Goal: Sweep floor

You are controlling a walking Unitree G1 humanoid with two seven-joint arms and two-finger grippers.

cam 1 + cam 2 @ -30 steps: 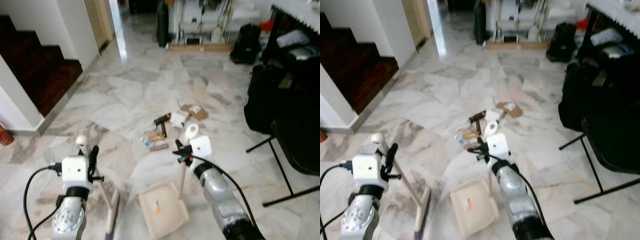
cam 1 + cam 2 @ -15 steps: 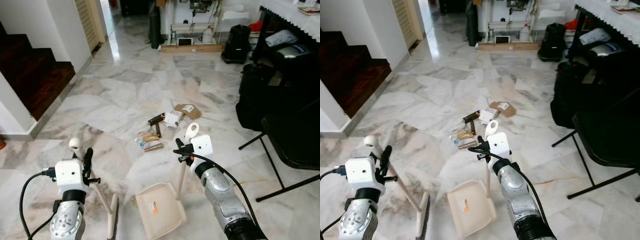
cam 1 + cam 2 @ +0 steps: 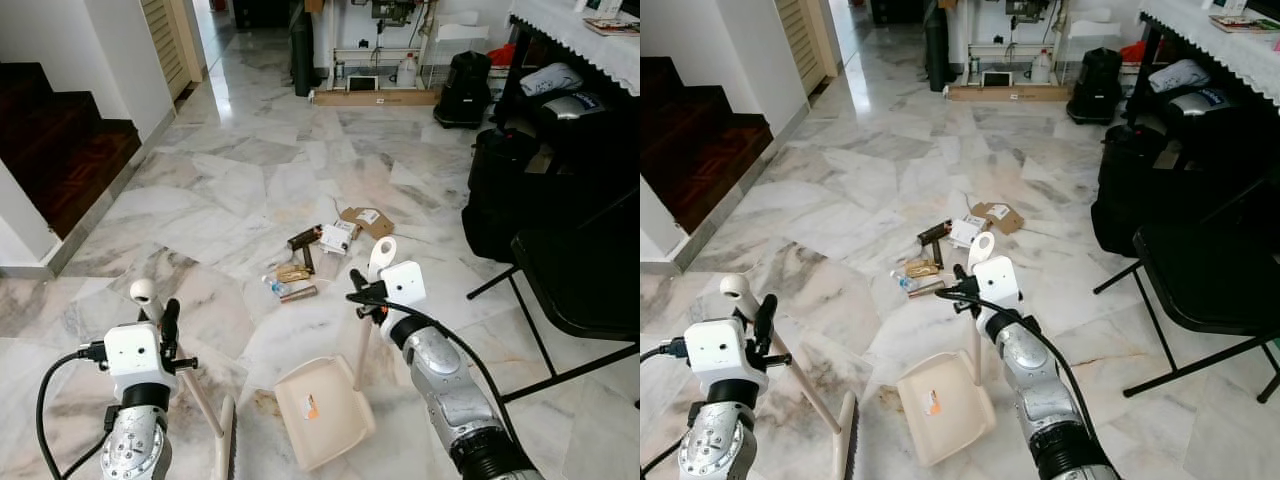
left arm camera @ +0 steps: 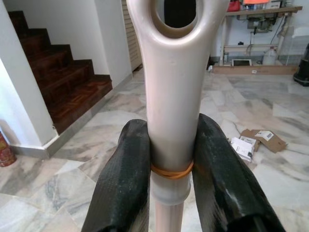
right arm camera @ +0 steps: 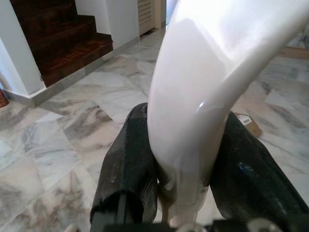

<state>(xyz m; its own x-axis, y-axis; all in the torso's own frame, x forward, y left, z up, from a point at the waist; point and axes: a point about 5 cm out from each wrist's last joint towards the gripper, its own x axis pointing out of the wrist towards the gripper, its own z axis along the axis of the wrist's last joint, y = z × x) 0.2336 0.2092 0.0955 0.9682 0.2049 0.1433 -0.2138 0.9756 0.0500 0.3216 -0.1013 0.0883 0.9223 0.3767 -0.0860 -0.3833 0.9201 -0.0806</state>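
Note:
My left gripper [image 3: 166,322] is shut on the beige broom handle [image 4: 174,72], just below its looped top. The broom slants down to its head [image 3: 224,452] on the marble floor at the near left. My right gripper [image 3: 358,292] is shut on the upright handle [image 5: 207,72] of the beige dustpan [image 3: 325,412]. The pan rests on the floor in front of me, between the two arms. A pile of litter [image 3: 308,262], with wrappers, small boxes and a piece of cardboard [image 3: 366,220], lies on the floor just beyond the dustpan.
Dark wooden stairs [image 3: 60,140] rise at the left behind a white wall. A black folding chair [image 3: 580,290] and black bags [image 3: 530,190] stand at the right under a cloth-covered table [image 3: 590,30]. A black backpack [image 3: 462,90] and shelves sit at the far end.
The whole view has shifted, showing more of the far room, so the camera has moved. Both grippers keep their holds, and the broom and dustpan stay in much the same place.

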